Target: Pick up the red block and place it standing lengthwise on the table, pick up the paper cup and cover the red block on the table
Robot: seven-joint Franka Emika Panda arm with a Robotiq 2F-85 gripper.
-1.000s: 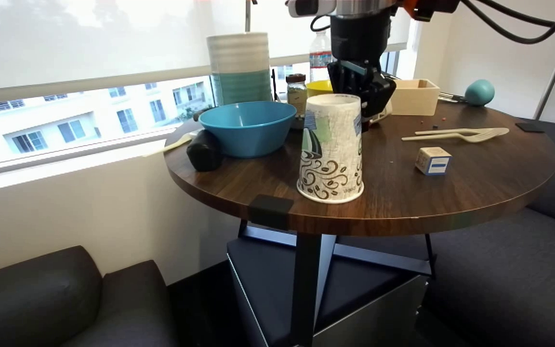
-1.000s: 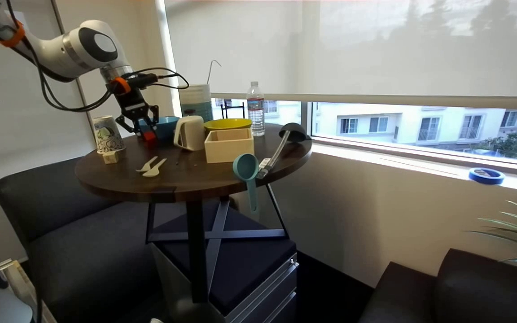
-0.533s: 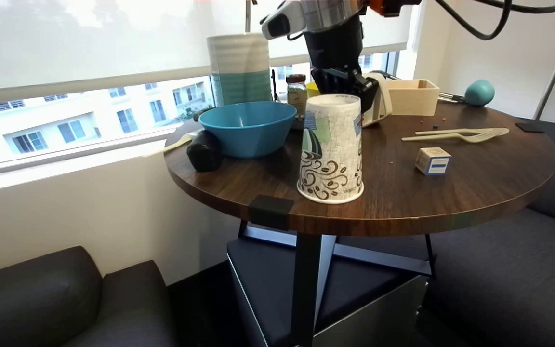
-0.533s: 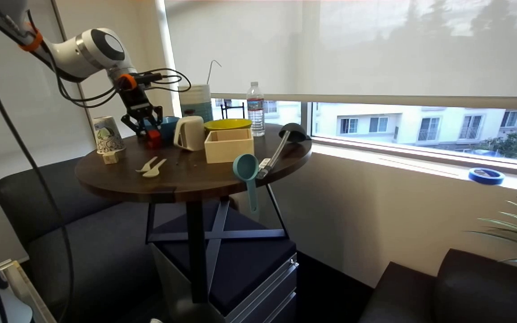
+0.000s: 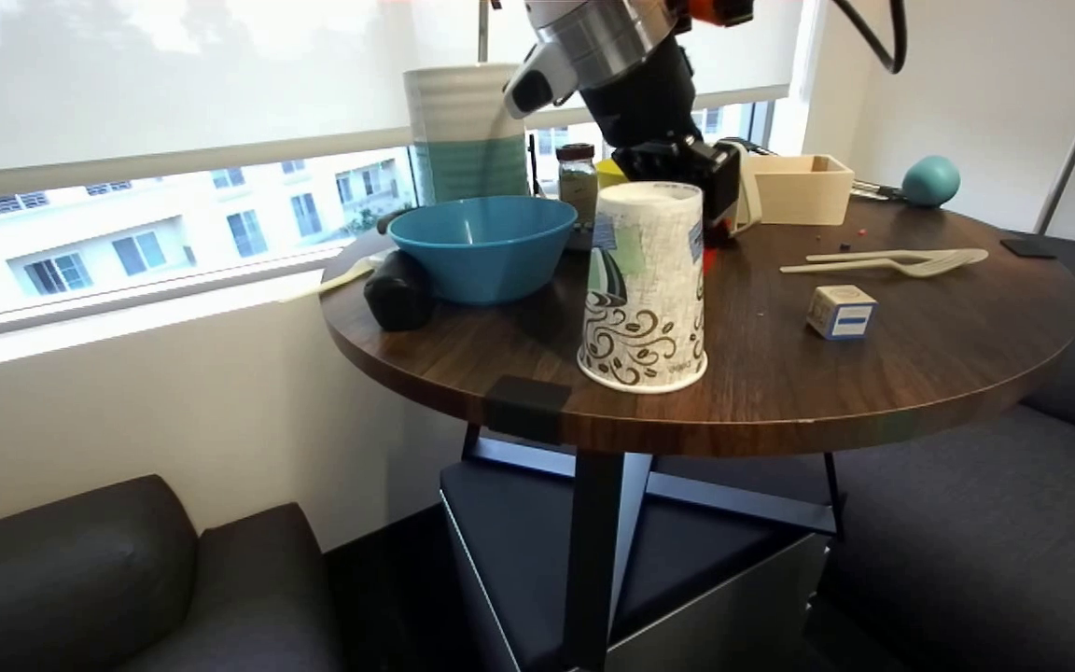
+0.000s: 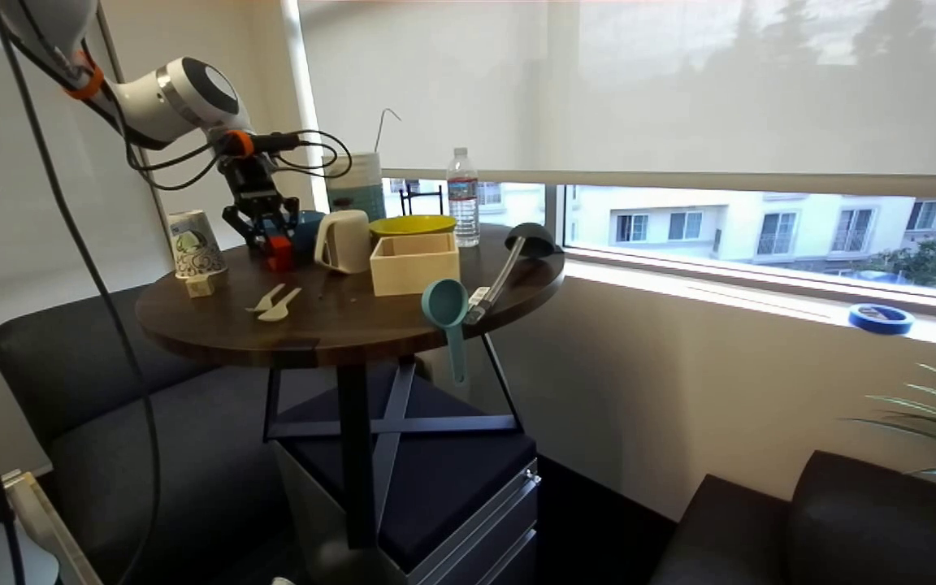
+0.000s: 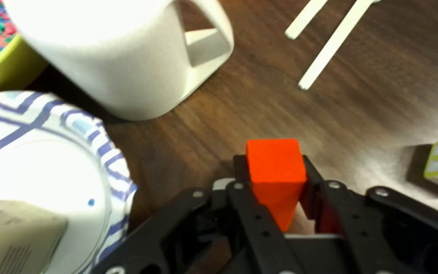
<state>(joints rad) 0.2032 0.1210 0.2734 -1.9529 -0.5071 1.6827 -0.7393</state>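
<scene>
My gripper (image 7: 274,167) is shut on the red block (image 7: 278,161), its pads pressed to two opposite sides. In an exterior view the block (image 6: 279,253) looks roughly upright, low over the table's far part; I cannot tell whether its bottom touches. The paper cup hides much of the gripper (image 5: 710,233) and block from an exterior view. That paper cup (image 5: 645,289) stands upside down near the edge of the table (image 5: 873,383), wide rim on the wood. It shows no clear part in the wrist view.
A white mug (image 7: 135,64) and a blue-striped plate (image 7: 116,167) lie close to the gripper. A blue bowl (image 5: 481,252), a wooden box (image 6: 415,264) and a yellow bowl (image 6: 411,225) stand around. A small cube (image 5: 841,312) and pale cutlery (image 5: 883,261) rest on the wood.
The arm has moved and its wrist has tilted. The gripper, still holding the red block, has stayed at about the same height, and the block looks more upright. The paper cup stays put.
</scene>
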